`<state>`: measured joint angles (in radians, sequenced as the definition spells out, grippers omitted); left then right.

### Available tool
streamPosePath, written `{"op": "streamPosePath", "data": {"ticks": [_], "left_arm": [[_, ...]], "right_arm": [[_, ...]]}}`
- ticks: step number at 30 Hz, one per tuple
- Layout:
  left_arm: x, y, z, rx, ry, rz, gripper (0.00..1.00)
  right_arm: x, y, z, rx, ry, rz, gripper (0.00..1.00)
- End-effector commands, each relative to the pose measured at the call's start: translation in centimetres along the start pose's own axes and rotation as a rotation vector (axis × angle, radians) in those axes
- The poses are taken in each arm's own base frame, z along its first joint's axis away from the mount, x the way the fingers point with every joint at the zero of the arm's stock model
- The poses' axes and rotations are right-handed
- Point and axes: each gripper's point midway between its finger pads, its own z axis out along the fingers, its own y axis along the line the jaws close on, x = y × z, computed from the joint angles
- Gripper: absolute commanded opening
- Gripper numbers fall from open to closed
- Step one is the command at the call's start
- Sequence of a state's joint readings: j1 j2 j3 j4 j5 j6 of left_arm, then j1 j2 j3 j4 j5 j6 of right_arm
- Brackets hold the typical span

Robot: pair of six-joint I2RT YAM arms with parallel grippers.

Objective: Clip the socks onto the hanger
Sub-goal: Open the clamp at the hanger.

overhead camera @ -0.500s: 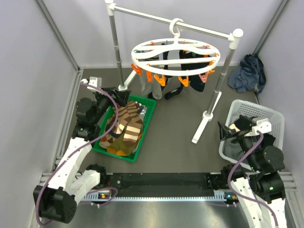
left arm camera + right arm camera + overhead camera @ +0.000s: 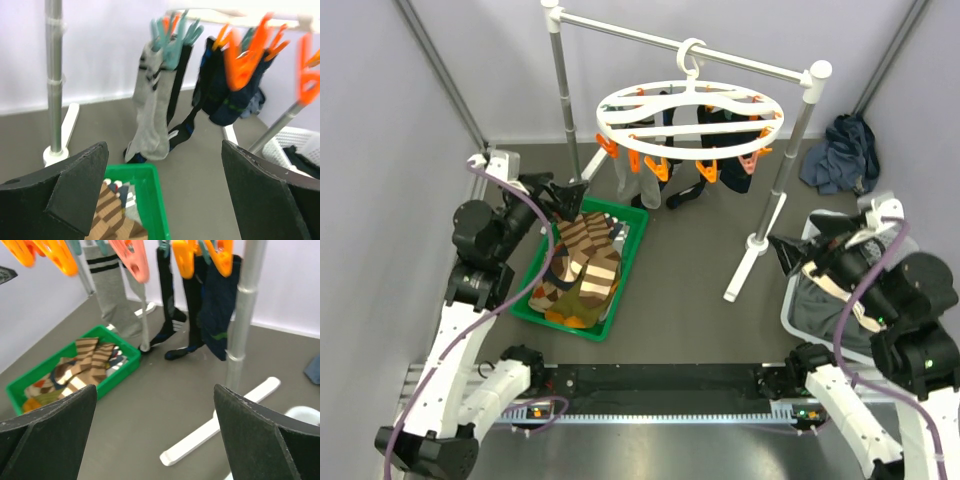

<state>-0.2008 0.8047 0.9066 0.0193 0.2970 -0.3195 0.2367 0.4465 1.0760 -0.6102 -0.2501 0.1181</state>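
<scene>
1. Loose socks (image 2: 582, 268), brown argyle and striped, lie heaped in the green tray (image 2: 630, 258) at left. Other pairs (image 2: 638, 182), grey and dark, already hang clipped below the hanger.
2. The hanger (image 2: 688, 108) dangles by its hook from the rail (image 2: 750, 62), with orange clips (image 2: 633, 160) ringed beneath it.
3. The left gripper (image 2: 568, 197) hovers over the tray's far end, jaws wide apart and empty.
4. The right gripper (image 2: 782, 255), also gaping and empty, hangs beside the basket (image 2: 865, 232), facing the stand's post (image 2: 790, 150).
5. Risks from here:
   - The heap looks tangled, so one pinch may lift two socks.
   - The hanger hangs free, so a push on a clip could swing it away.
   - The post stands between the right arm and the ring and could be knocked.
</scene>
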Motion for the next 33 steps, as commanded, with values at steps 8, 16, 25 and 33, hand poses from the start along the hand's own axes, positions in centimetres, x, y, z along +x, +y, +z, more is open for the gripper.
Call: {"op": "streamPosePath", "data": {"ticks": [8,16,25,33], "left_arm": [[-3.2,-7.3,1.5,0.001,0.055,0.048,0.98],[-4.2,-12.0,1.6,-0.123,0.04,0.034,0.98],[-4.3,-12.8,3.9,-0.312,-0.028,0.096,0.98],[-5.4,-10.9,4.5,-0.446,-0.113,0.124,0.95]], "right_arm": [[-2.6,0.1,5.3,0.001,0.203,0.158,0.99],[-3.0,-1.0,6.7,0.042,0.186,0.15,0.99],[-3.5,-1.2,6.5,0.03,0.125,0.074,0.99],[-3.9,0.1,6.4,-0.06,0.061,0.008,0.99]]}}
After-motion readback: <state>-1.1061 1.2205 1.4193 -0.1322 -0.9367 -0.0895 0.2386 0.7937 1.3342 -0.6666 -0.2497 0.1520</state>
